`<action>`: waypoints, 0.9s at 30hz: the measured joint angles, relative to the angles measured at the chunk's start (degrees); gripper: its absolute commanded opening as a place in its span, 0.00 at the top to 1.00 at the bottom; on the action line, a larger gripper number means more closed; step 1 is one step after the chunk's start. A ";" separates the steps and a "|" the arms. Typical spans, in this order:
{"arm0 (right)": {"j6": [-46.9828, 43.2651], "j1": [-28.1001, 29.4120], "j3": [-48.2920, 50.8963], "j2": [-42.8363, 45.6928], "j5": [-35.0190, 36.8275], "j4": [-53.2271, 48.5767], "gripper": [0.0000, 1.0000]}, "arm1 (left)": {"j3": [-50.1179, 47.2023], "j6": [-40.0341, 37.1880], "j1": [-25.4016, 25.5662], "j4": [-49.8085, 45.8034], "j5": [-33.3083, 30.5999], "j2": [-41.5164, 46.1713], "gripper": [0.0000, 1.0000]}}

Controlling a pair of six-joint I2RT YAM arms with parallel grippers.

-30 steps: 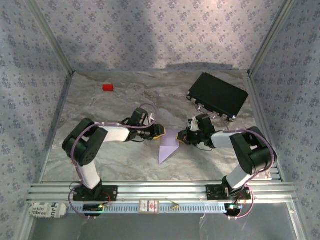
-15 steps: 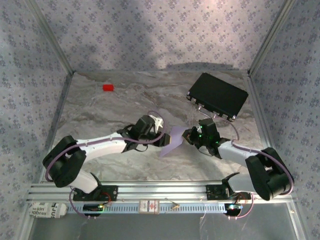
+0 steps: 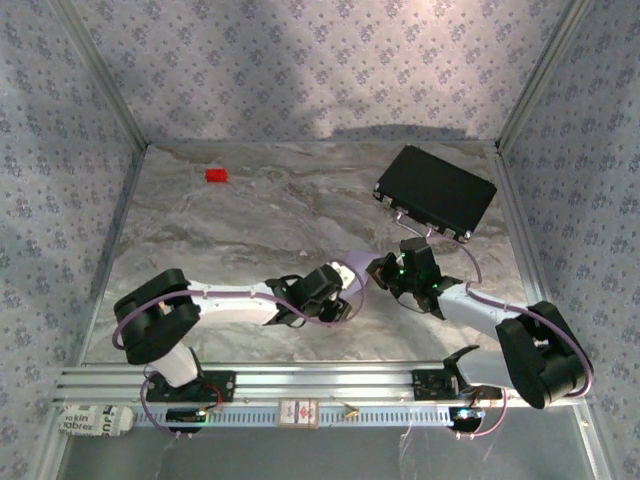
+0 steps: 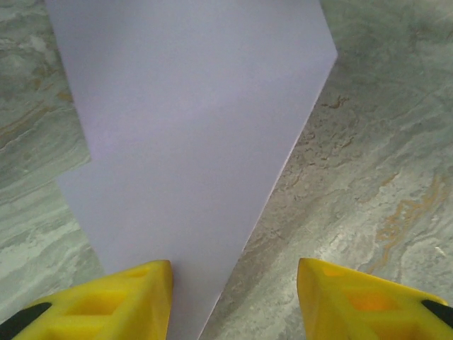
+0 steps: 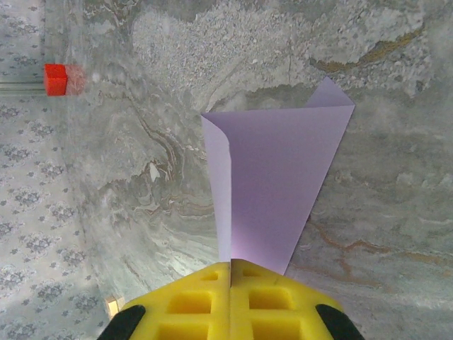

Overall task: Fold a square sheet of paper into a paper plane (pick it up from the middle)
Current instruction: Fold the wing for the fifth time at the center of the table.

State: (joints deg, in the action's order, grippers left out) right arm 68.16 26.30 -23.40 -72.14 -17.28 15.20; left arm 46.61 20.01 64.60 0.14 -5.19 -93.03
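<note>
Presently right gripper [image 5: 230, 268] pinches the half-folded paper [image 5: 272, 184] by its near tip; left gripper [image 4: 233, 276] stands open over its edge; we fear an off-line squeeze creasing it crooked.

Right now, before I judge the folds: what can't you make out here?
Left wrist view: the paper is cut off at its far end by the top edge; whether the open left gripper touches it is unclear.
Right wrist view: the pinched end is hidden behind the shut right gripper.
Top view: both grippers cover most of the paper; its folds are unreadable.
</note>
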 measured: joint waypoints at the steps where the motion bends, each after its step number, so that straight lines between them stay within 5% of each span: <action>1: 0.00 0.00 0.00 0.00 0.00 0.00 1.00 | 0.35 -0.48 0.42 -0.04 -0.94 -0.59 0.51; 10: 0.00 0.00 -0.02 0.00 0.02 0.00 1.00 | 0.74 -2.36 1.81 -0.07 -7.72 -2.43 0.52; 27: 0.02 0.00 -0.02 0.00 0.00 -0.02 1.00 | 0.94 -3.04 2.64 0.07 -11.04 -3.82 0.70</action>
State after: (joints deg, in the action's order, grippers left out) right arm 68.18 26.30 -23.42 -72.14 -17.28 15.18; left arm 47.55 16.97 67.24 0.21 -16.23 -96.86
